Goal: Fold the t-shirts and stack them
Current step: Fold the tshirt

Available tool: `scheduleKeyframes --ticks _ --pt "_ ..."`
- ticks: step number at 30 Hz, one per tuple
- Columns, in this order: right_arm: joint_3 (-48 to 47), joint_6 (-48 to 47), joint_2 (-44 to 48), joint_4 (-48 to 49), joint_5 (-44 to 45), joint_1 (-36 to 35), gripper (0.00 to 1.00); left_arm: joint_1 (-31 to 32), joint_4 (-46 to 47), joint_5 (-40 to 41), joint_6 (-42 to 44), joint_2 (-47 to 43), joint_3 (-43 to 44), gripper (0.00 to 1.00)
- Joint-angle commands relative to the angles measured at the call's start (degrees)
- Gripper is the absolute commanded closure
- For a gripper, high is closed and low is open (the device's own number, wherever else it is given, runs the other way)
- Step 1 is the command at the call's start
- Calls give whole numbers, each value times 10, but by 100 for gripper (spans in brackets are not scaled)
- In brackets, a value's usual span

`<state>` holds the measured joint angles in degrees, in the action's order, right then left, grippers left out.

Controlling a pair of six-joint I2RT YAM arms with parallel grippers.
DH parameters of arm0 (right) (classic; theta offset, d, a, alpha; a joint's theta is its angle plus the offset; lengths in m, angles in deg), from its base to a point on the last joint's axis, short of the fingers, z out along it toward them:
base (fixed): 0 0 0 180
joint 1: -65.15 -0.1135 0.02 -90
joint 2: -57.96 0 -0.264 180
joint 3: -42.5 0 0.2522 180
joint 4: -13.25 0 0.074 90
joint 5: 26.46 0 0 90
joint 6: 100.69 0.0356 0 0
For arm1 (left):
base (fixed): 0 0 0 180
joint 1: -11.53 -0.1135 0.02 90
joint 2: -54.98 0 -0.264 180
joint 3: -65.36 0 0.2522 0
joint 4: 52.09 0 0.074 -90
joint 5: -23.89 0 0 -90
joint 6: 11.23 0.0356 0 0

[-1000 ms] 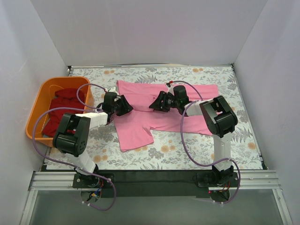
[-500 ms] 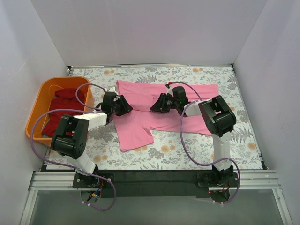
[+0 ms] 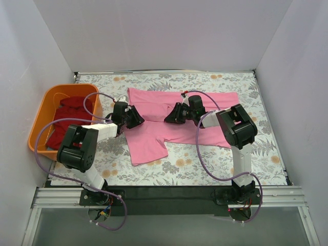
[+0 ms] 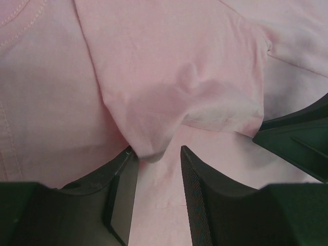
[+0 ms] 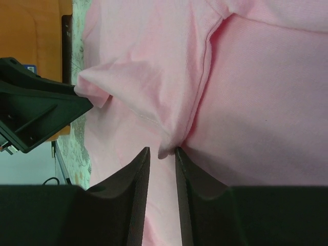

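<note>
A bright pink t-shirt [image 3: 154,136] lies spread on the flowered table, partly folded over itself. My left gripper [image 3: 136,117] rests on its left part and my right gripper [image 3: 172,114] on its middle, the two facing each other. In the left wrist view the jaws [image 4: 157,149] stand apart, with a raised fold of pink cloth [image 4: 169,77] at their tips. In the right wrist view the jaws [image 5: 162,149] stand narrowly apart, with a pinched ridge of the shirt [image 5: 256,102] just at the tips. Dark red t-shirts [image 3: 72,110] lie in the basket.
An orange plastic basket [image 3: 51,95] stands at the table's left edge, close to the left arm; it also shows in the right wrist view [image 5: 31,31]. White walls enclose the table on three sides. The shirt's hem end reaches toward the right wall.
My right gripper's jaws have narrowed from half open to a small gap over the shirt's middle. The left gripper has stayed in place.
</note>
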<state>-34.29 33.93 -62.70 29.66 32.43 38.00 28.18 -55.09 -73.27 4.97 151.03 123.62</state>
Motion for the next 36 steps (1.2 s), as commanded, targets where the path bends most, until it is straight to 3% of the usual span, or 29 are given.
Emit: scheduleKeyframes --ticks 1,6,9,15,22,36 --pt "-8 0 -5 13 11 -4 71 2 -4 14 1 8 -4 63" --pt "-12 -1 -8 8 12 -4 73 2 -8 12 -2 18 0 64" --pt "-15 -1 -6 9 10 -3 82 2 -14 8 -2 14 5 69" --pt "-20 -5 10 2 5 -4 98 2 -71 26 -6 -2 43 98" --pt "-31 -8 26 -20 -10 -1 99 2 -105 23 -2 -18 70 100" --pt "-45 -24 54 -99 -40 24 99 -8 -262 -4 -21 3 139 100"
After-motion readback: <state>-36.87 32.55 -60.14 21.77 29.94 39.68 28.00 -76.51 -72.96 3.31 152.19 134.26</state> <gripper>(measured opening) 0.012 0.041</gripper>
